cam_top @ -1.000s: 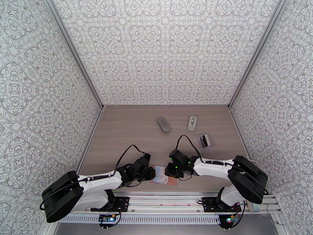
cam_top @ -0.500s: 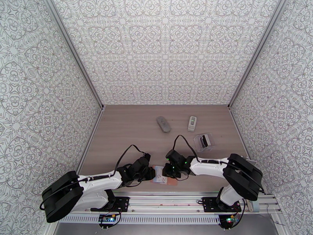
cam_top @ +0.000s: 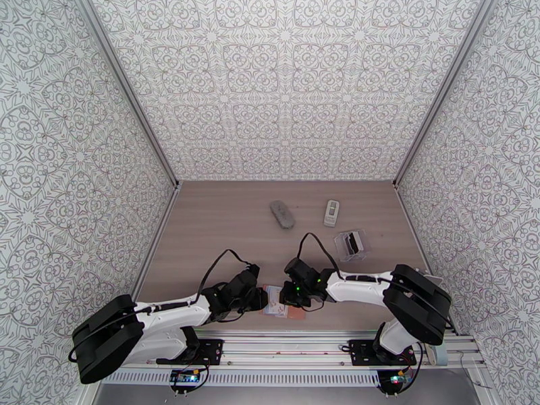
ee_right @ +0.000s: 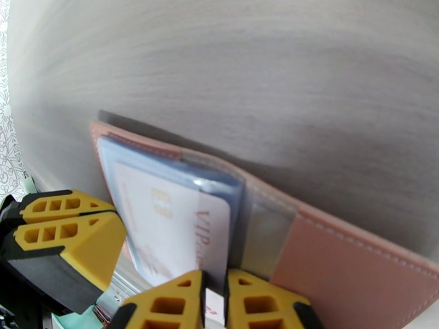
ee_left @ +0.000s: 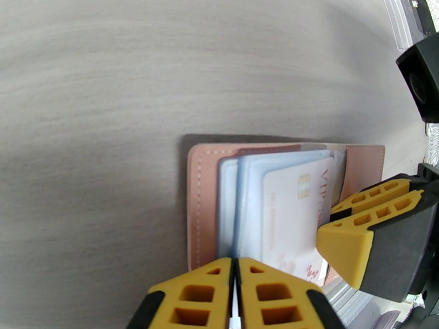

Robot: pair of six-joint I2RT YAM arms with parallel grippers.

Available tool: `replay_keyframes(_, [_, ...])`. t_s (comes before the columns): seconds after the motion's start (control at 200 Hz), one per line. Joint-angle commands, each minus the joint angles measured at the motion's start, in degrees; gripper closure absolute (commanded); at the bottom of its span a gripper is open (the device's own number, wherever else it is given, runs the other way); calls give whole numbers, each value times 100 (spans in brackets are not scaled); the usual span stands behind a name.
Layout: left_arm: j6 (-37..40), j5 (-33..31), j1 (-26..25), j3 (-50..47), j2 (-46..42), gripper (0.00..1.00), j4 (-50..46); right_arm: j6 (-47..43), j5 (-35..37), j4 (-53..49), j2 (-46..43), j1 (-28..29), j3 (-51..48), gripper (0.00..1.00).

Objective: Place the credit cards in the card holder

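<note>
Steadies card holder [ee_left: 198, 215], lower centre, with closed left fingers [ee_left: 197, 296]. Pinches white card [ee_right: 164, 226] in right fingers [ee_right: 258, 305] for insertion.

Bright, even white light fills the enclosure in the overhead view, leaving only soft shadows on the table [cam_top: 223, 217]. Both wrist views bow and smear the wood grain toward the edges; the card holder [ee_left: 197, 204] throws a dark shadow along its far edge.
</note>
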Motion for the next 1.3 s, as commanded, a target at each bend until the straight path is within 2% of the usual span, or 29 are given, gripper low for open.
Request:
replay_keyframes(0.0, [-40, -18, -103, -151, 65, 86, -348, 157, -205, 421, 175, 191, 146, 85])
replay_keyframes(0.15, [-40, -38, -112, -154, -52, 84, -413, 128, -121, 358, 175, 187, 138, 85])
replay_keyframes(0.28, [-2, -158, -108, -109, -317, 76, -662, 51, 27, 165, 184, 191, 157, 86])
replay_keyframes(0.545, [103, -275, 9, -52, -809, 75, -1177, -5, 98, 59, 168, 193, 147, 87])
replay_keyframes(0.895, [42, -309, 137, -111, -787, 85, -1333, -88, 147, -108, 140, 191, 252, 89])
replay_keyframes(1.295, [-31, -163, 101, -169, -334, 93, -956, -31, -28, 119, 298, 191, 300, 91])
